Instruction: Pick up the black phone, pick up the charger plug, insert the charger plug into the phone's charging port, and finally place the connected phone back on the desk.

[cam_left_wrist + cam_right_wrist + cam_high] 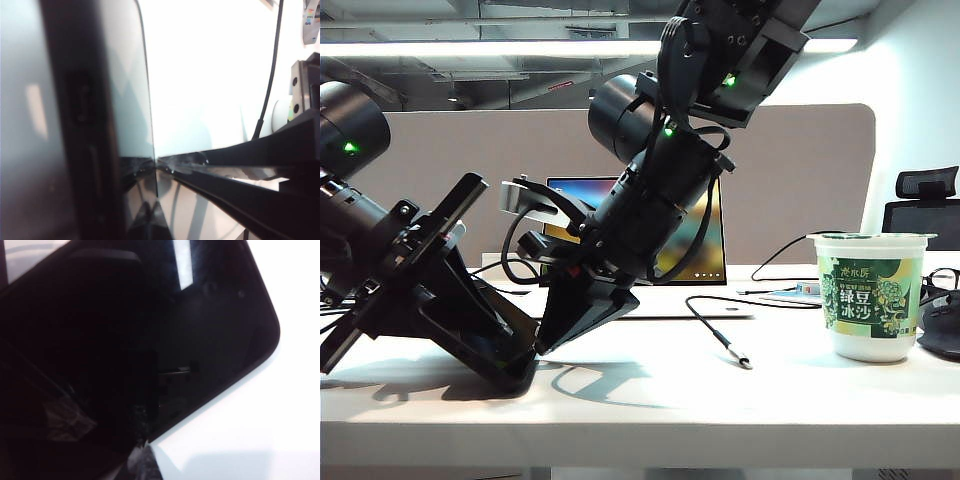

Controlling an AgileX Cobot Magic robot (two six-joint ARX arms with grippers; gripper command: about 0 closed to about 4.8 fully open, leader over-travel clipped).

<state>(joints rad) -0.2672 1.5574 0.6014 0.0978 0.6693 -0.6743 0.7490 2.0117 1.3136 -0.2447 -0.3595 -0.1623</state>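
Barely begun, by the look of it: both arms are bent low over the black phone at the left end of the desk, and nothing is yet connected. The phone appears tilted, one edge on the tabletop and the rest raised between the two arms.

The left gripper has its jaws pressed together, and the left wrist view shows the phone's dark edge and glossy face close against the fingers, so it is judged to be pinching the phone's edge. The right gripper is also pressed shut; its tip sits at the phone, and the right wrist view is filled with the phone's black face and rounded corner over white desk. Whether it grips or merely steadies the phone cannot be told.

The charger plug lies untouched on the desk, well apart to the right, its thin black cable running back toward the laptop. A green-labelled cup stands farther right.

So lifting the phone is in hand; fetching the plug, inserting it and setting the phone down all remain. The phone is flat, black and shiny, with small recesses along its side edge; the charging port cannot be identified for certain.
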